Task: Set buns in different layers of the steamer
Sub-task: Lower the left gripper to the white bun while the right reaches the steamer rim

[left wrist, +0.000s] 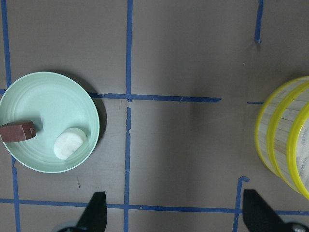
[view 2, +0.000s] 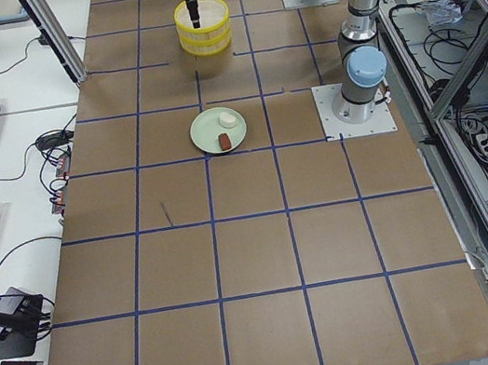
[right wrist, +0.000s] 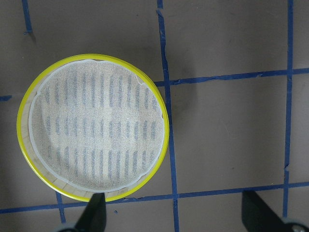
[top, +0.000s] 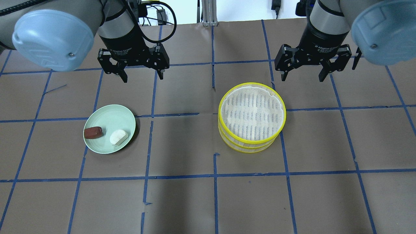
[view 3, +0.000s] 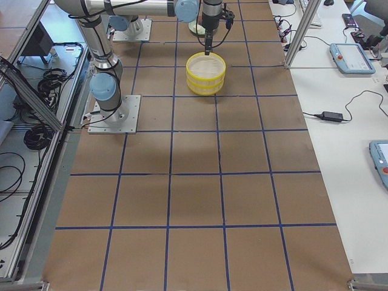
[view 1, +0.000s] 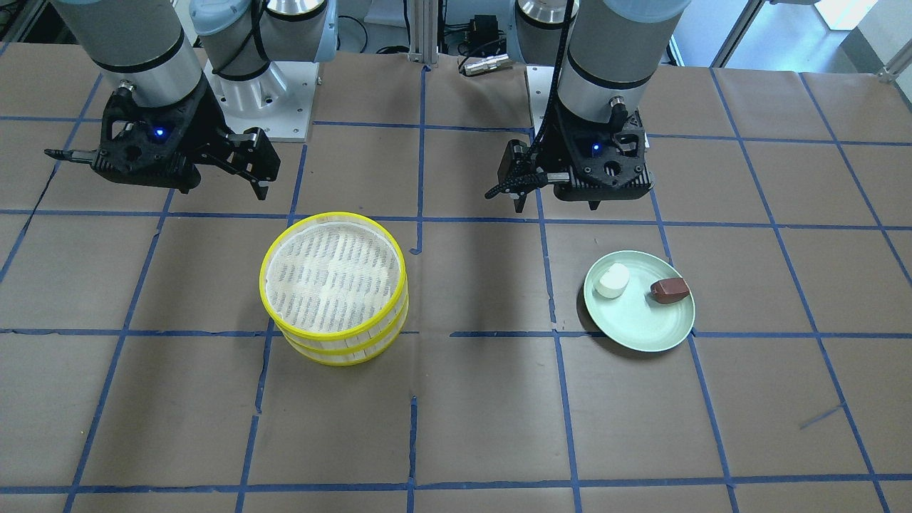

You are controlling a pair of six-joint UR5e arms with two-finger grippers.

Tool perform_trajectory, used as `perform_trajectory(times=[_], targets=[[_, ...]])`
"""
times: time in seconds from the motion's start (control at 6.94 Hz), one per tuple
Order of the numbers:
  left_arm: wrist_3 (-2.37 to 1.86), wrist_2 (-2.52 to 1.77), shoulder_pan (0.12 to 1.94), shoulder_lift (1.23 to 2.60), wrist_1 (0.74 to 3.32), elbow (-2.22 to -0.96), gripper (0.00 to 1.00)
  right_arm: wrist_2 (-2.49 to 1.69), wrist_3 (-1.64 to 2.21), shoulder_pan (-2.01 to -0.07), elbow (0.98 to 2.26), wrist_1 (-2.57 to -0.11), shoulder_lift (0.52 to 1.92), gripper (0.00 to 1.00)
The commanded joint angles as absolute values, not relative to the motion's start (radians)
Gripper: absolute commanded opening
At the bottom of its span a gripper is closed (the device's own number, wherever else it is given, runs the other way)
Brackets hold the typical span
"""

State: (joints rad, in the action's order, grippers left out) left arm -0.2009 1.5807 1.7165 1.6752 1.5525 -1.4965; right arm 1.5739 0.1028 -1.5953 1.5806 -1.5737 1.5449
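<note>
The steamer (top: 250, 147) stands as two stacked tiers with yellow rims, its top mesh liner bare; it also shows in the right wrist view (right wrist: 166, 130). The white bun (top: 119, 137) and the reddish-brown bun (top: 93, 132) lie side by side on the pale green plate (top: 110, 112). My left gripper (top: 143, 78) is open and empty, raised above the table behind the plate. My right gripper (top: 302, 79) is open and empty, raised behind and to the right of the steamer. In the left wrist view both buns (left wrist: 70, 143) (left wrist: 17, 131) show on the plate.
The table is covered in brown paper with a blue tape grid. The arm bases (view 1: 263, 92) stand at the robot's edge of the table. The plate and the steamer stand about two grid squares apart.
</note>
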Motion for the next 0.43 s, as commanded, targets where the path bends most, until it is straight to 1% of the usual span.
perform_trajectory(times=[0.0,0.29], targets=[[-0.199,1.580,1.717,1.674,1.542,-1.514,1.00,1.574,0.103,-1.595,1.583,-1.577,1.543,1.00],[-0.180,1.582,1.691,1.675,1.542,-1.522,1.00,1.574,0.103,-1.595,1.585,-1.577,1.543,1.00]])
